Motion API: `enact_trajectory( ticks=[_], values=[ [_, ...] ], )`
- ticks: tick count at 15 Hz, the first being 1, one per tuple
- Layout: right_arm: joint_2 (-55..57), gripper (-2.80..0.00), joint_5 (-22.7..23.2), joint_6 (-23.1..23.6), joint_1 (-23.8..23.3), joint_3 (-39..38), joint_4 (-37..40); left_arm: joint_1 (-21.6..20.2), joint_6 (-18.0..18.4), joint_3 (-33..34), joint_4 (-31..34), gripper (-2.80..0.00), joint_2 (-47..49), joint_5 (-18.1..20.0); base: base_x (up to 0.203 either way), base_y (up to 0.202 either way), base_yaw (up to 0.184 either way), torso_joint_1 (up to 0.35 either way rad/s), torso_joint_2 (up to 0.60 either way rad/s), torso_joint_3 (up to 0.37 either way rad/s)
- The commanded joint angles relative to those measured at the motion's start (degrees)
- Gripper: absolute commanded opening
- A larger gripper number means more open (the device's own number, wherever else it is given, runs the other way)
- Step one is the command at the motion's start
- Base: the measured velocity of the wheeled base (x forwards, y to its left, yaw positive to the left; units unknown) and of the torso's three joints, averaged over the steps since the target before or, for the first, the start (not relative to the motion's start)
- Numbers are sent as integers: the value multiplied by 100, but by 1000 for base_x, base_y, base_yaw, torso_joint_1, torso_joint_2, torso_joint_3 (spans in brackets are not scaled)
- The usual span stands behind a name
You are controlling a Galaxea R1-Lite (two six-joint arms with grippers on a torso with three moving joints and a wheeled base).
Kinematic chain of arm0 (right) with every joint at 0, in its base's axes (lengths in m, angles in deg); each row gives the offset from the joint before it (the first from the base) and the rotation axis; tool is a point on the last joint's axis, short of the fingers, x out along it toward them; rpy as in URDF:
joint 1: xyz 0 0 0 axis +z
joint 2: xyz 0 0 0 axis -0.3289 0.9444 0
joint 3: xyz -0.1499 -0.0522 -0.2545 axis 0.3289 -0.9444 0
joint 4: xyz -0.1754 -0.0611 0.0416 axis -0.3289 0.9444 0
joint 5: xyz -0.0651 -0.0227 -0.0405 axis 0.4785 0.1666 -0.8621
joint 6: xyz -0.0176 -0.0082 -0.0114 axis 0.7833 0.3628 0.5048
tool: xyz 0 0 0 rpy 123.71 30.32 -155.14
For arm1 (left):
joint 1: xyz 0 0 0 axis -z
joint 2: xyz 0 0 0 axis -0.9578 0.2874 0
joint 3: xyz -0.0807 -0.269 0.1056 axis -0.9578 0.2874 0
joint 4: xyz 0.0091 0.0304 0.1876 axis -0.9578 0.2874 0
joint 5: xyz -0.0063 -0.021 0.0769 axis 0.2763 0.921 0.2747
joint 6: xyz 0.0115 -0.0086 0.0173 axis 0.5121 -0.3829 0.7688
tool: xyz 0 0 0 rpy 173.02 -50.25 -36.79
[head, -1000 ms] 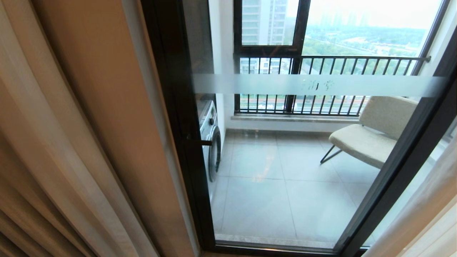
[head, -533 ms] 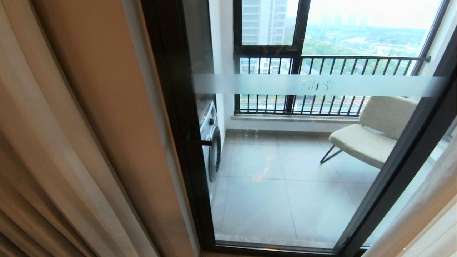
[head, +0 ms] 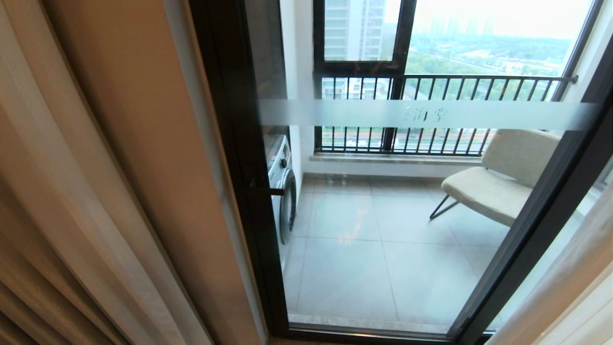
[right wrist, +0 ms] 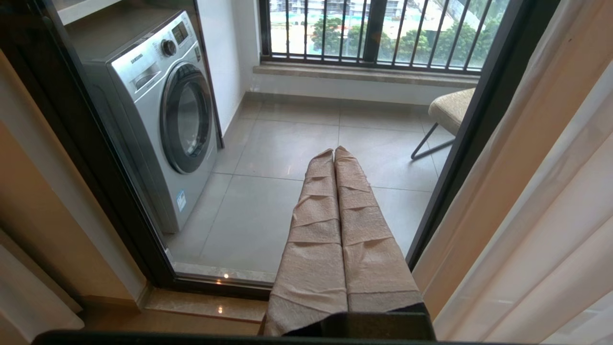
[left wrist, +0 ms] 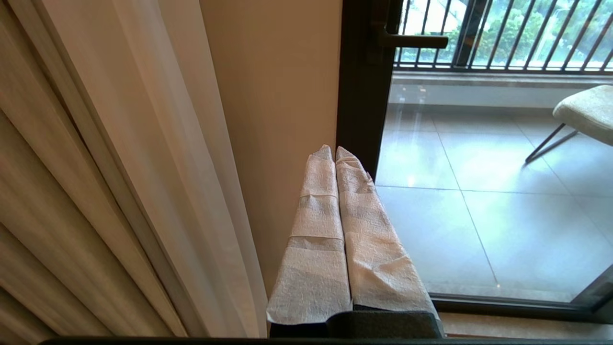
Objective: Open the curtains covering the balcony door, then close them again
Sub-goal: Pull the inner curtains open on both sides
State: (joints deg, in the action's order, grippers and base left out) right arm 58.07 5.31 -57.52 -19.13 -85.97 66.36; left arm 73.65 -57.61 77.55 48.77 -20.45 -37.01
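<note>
The balcony door [head: 383,215] stands uncovered straight ahead, a glass panel in a thick black frame [head: 239,191] with a frosted strip [head: 431,114] across it. The curtains hang gathered at both sides: beige drape and sheer on the left [head: 72,215] [left wrist: 119,167], sheer on the right [head: 565,287] [right wrist: 541,215]. Neither arm shows in the head view. My left gripper [left wrist: 334,149] is shut and empty, its wrapped fingers pointing at the wall strip beside the door frame. Also shut and empty, my right gripper [right wrist: 334,151] points at the glass, touching nothing.
Behind the glass lie a tiled balcony floor [head: 364,258], a washing machine [right wrist: 153,110] on the left, a beige chair [head: 498,182] on the right and a black railing [head: 431,96] under a window. A door handle [head: 268,190] juts from the left frame.
</note>
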Motion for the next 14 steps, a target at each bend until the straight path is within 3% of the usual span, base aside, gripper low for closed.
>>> enact_trajectory(
  ticks=[1, 14],
  values=[
    [-2, -280, 1, 4, 10, 0, -2, 0, 2, 1, -4, -280, -16, -8, 0, 0, 0, 0, 0, 0],
    [-2, -280, 1, 4, 1, 0, -2, 0, 2, 1, -4, -280, -16, 1, 0, 0, 0, 0, 0, 0]
  ],
)
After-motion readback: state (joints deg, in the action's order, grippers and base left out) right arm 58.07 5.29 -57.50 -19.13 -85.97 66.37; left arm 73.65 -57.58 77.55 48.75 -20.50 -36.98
